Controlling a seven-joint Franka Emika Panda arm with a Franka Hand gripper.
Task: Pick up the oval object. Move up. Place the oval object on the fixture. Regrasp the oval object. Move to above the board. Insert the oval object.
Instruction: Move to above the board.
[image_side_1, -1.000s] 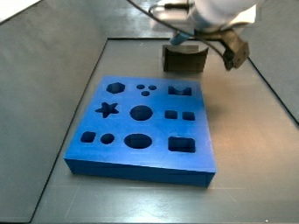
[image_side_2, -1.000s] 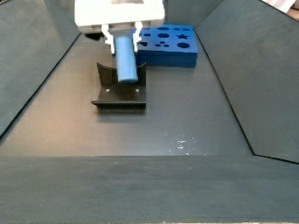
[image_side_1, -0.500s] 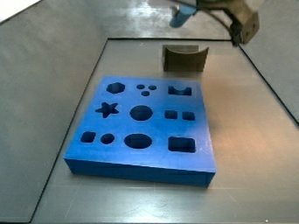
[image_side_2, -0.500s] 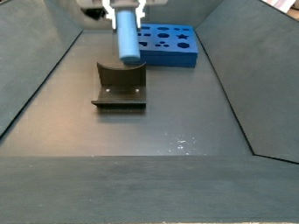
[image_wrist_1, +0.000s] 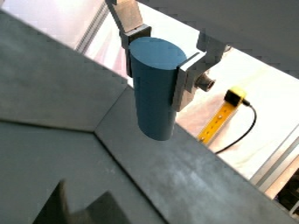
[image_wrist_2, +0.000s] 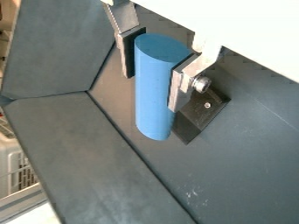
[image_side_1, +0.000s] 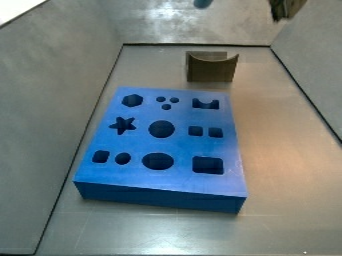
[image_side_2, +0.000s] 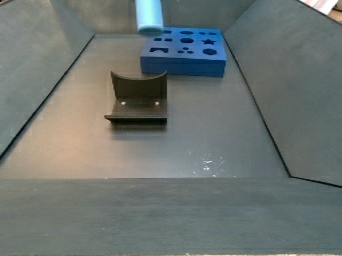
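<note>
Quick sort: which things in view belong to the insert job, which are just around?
Job:
- blue oval-section peg, clamped between the gripper's silver fingers, raised high
- olive-brown notched fixture on the floor, nothing in its notch
- bright blue board with shaped holes

Just around:
- yellow tool with black cable, outside the bin
- grey bin walls

hand (image_wrist_1: 159, 54) clamped on upright oval object (image_wrist_1: 155, 87), fixture (image_wrist_1: 73, 206) below

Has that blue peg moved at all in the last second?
Yes. The blue peg, clamped in the pincer, has risen: it was just above the brown fixture and now sits at the picture's top edge, far above it.
</note>
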